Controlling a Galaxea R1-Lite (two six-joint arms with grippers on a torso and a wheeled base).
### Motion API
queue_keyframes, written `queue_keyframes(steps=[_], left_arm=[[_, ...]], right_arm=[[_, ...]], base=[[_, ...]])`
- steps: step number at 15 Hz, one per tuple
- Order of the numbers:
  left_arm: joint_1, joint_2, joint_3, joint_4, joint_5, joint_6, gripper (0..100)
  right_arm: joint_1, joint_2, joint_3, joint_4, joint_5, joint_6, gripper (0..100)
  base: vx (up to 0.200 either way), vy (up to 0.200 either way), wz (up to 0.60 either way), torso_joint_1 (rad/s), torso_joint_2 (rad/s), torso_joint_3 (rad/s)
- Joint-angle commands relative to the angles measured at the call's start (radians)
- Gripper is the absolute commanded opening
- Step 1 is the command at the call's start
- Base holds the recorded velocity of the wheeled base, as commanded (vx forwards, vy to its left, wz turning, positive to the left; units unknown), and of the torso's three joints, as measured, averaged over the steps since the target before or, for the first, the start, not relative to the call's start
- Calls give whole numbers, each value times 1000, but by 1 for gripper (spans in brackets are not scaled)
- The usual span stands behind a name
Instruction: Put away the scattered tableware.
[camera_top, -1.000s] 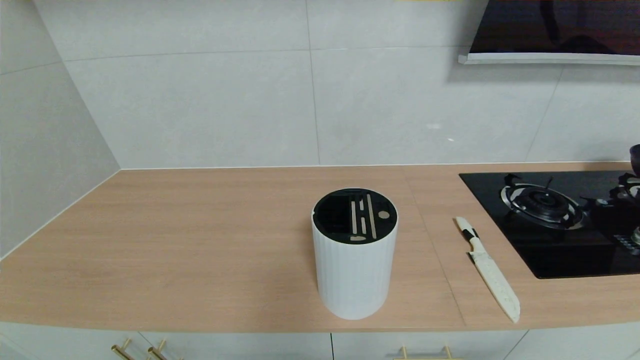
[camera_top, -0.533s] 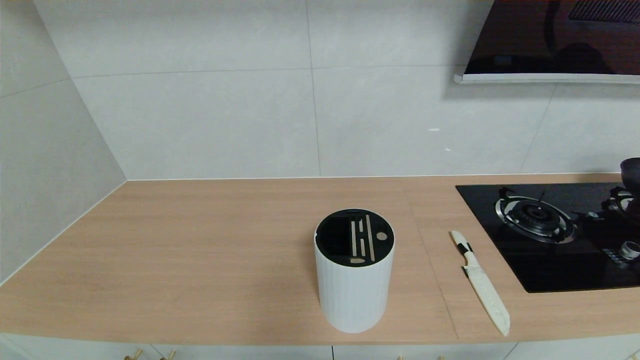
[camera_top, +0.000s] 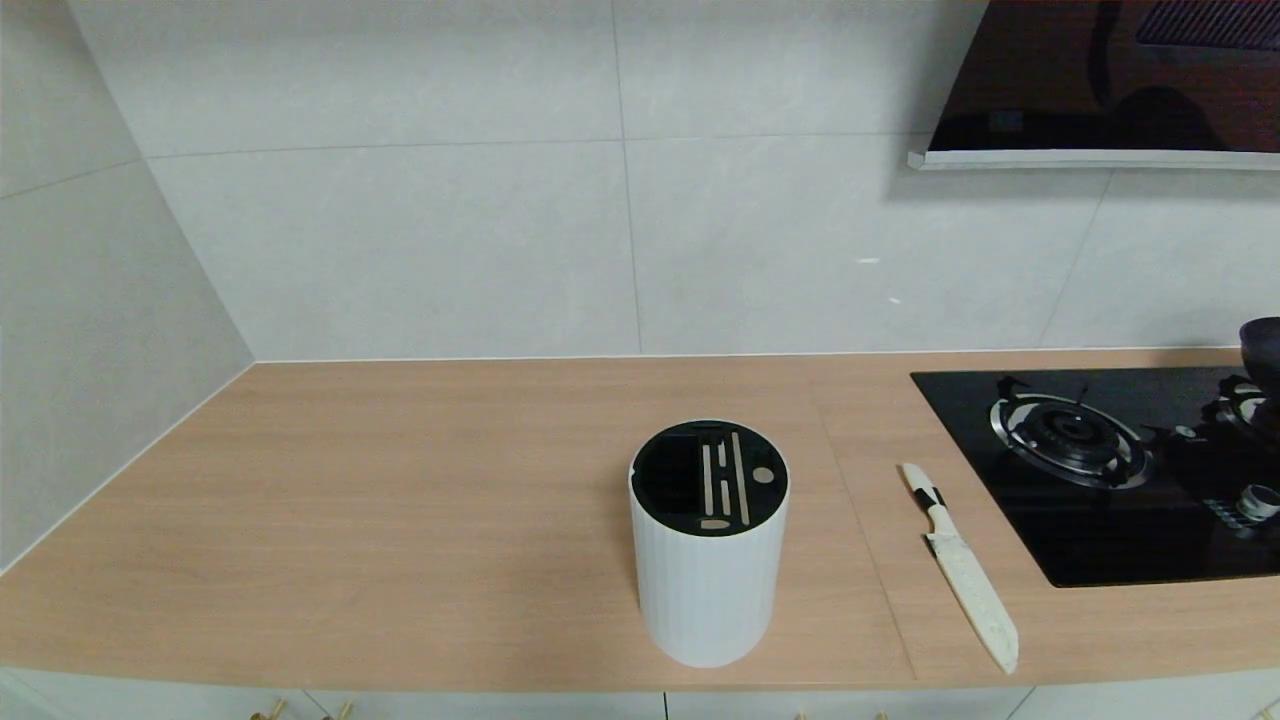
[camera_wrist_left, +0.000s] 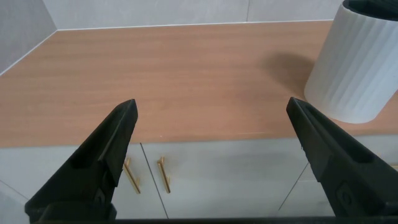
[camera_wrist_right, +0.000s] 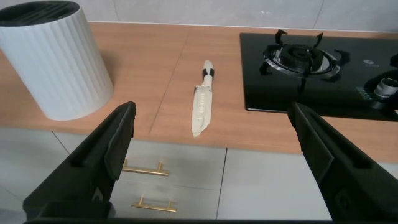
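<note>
Counter (camera_top: 400, 500): 1 knife (camera_top: 958, 565) nr holder (camera_top: 708, 580) (upright).

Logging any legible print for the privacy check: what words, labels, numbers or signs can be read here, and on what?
No readable text anywhere.
Stove: small pale marks beside the knob, too small to read.
Knife holder and knife: no print visible.

The hob (camera_top: 1100, 470) and hood (camera_top: 1100, 80) ran off the head view's right edge, where a dark vessel (camera_top: 1262, 345) showed only in part. The holder (camera_wrist_left: 354, 68) was cut by the left wrist view's edge. Its dark compartment (camera_top: 665, 470) hid its inside.
</note>
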Motion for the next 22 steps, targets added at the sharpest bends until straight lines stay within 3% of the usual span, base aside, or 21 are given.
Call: queue_keyframes(steps=[1, 5, 7, 13, 18, 19, 22], left_arm=[[0, 0, 0, 0, 0, -1, 100], [0, 0, 0, 0, 0, 1, 100], [0, 0, 0, 0, 0, 1, 100], [0, 0, 0, 0, 0, 4, 100], [0, 0, 0, 0, 0, 3, 100], [0, 0, 0, 0, 0, 3, 100], [0, 0, 0, 0, 0, 3, 100]], right_arm=[[0, 1, 0, -1, 0, -2, 100], [0, 1, -3, -5, 0, -20, 100], [8, 46, -147, -36, 46, 6, 100], [10, 497, -268, -42, 72, 4, 100], [102, 974, -357, -168, 66, 10, 100], [103, 978, -357, -171, 65, 10, 100], [152, 1216, -426, -215, 3, 12, 100]], base=[[0, 0, 0, 0, 0, 0], [0, 0, 0, 0, 0, 0], [0, 0, 0, 0, 0, 0], [0, 0, 0, 0, 0, 0], [0, 0, 0, 0, 0, 0], [0, 0, 0, 0, 0, 0], [0, 0, 0, 0, 0, 0]])
